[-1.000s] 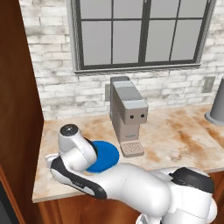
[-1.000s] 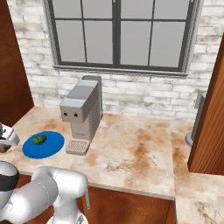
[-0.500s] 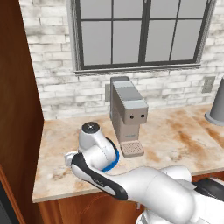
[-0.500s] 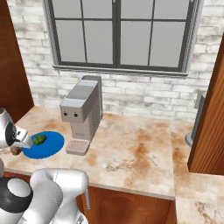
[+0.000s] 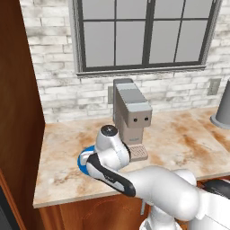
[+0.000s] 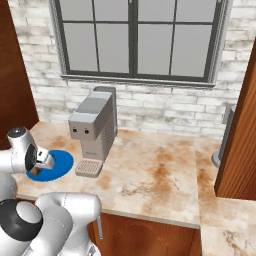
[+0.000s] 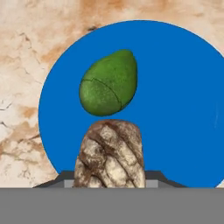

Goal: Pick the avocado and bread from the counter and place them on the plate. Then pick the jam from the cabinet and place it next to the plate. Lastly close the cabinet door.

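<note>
Bread [image 7: 110,154] (brown, crusted, upright) is pinched by the gripper [image 7: 109,181], which has been brought over the blue plate [image 7: 175,100] since earlier; beside it the avocado [image 7: 109,83] is seen lying.

The avocado [image 7: 109,83], green and pear-shaped with a thin crack line across its skin, lies on the plate [image 7: 183,109], a flat bright blue disc resting on the counter [image 7: 26,57], beige marbled stone with rust-brown veins. The bread [image 7: 110,155], a brown crusty loaf with pale scored ridges, stands upright over the plate, just beside the avocado in the hand view.
</note>
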